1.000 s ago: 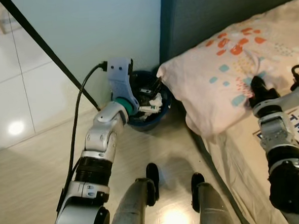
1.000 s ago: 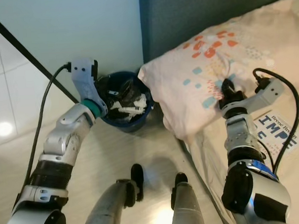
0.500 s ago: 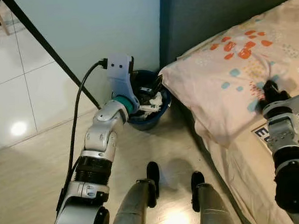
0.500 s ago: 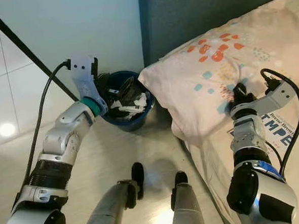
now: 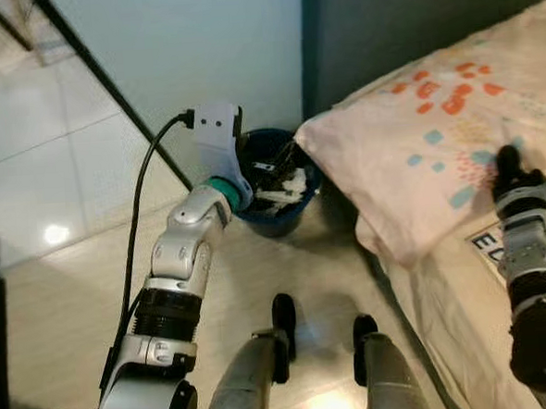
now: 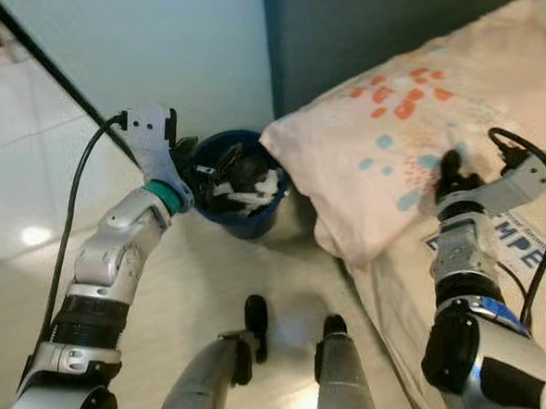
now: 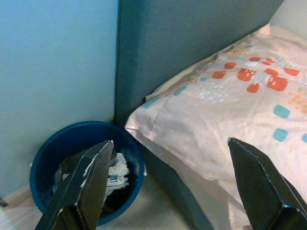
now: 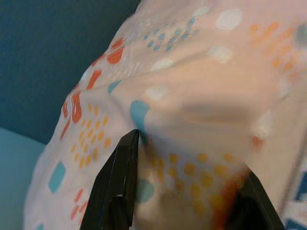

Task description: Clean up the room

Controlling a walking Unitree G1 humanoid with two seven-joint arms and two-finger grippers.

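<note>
Your right tool (image 6: 452, 170) has dragged the pale dotted fabric pillow (image 5: 418, 154) farther onto the bed (image 5: 475, 331), fingers open at its top surface. Left tool (image 7: 168, 187) gapes empty over the round blue plastic bin (image 5: 277, 190). Thin grip; pulling fast may slip it.

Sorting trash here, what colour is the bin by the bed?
The bin is dark blue, clearest in the left wrist view.

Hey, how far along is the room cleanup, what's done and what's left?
Looks done: the blue bin by the wall already holds trash. In hand: nothing; the right gripper has its fingers open at the patterned pillow on the bed; the left gripper hangs open above the bin. Left: the pillow's corner overhangs the bed edge, and a printed sheet lies on the bed.
</note>
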